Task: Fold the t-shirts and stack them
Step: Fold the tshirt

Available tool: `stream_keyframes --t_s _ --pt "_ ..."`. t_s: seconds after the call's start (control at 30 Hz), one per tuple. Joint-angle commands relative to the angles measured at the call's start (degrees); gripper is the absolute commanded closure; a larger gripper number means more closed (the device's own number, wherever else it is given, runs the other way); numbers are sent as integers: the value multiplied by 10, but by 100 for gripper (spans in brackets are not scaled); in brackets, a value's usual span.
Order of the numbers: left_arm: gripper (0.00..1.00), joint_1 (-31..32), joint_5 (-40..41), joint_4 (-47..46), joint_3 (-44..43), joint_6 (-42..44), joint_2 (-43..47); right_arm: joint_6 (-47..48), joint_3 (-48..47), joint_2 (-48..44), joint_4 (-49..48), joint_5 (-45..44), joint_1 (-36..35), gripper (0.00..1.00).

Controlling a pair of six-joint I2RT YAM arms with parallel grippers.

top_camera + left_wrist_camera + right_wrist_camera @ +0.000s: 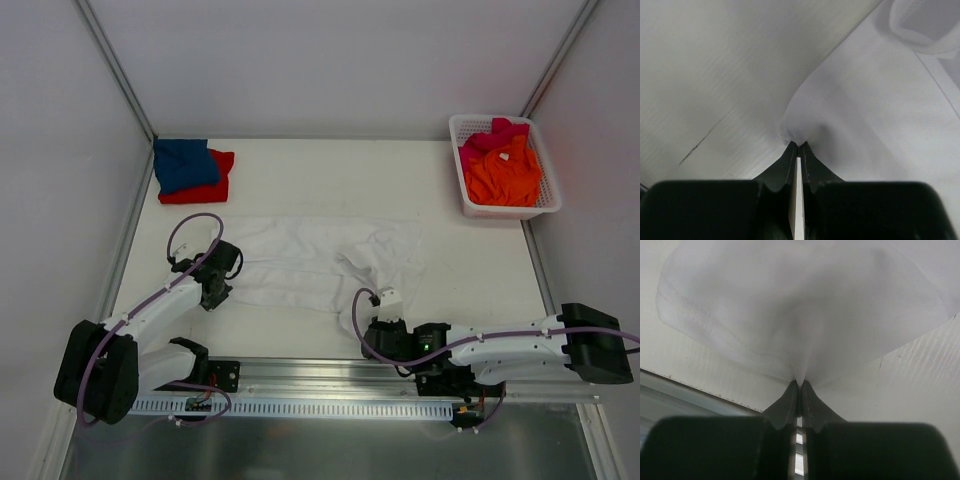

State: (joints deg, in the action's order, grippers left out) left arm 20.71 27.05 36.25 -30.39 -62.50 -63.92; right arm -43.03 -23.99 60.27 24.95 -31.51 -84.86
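Note:
The large white t-shirt [320,260] lies spread and rumpled across the middle of the table. My left gripper [222,290] is at its left edge, and the left wrist view shows the gripper [798,144] shut on a pinch of white cloth [850,100]. My right gripper [364,326] is at the shirt's near right corner; in the right wrist view it [799,382] is shut on a fold of the white cloth [800,315]. A folded blue t-shirt [185,163] lies on a folded red t-shirt [212,186] at the back left. The orange t-shirt [505,175] and pink t-shirt [497,131] sit in the basket.
A white lattice basket [466,185] stands at the back right beside the right wall. White walls with metal posts enclose the table on three sides. A metal rail [330,385] runs along the near edge between the arm bases.

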Motion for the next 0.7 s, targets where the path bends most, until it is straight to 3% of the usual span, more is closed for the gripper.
stream_keyframes --t_s 0.0,0.47,0.67 --pt "100 8 -8 2 0 2 11 -25 20 0 12 30 -6 98" --pt "100 7 -2 6 -58 44 35 25 -65 -44 106 -50 6 100" --pt "100 8 5 9 -100 62 38 88 -105 -57 113 -64 50 100"
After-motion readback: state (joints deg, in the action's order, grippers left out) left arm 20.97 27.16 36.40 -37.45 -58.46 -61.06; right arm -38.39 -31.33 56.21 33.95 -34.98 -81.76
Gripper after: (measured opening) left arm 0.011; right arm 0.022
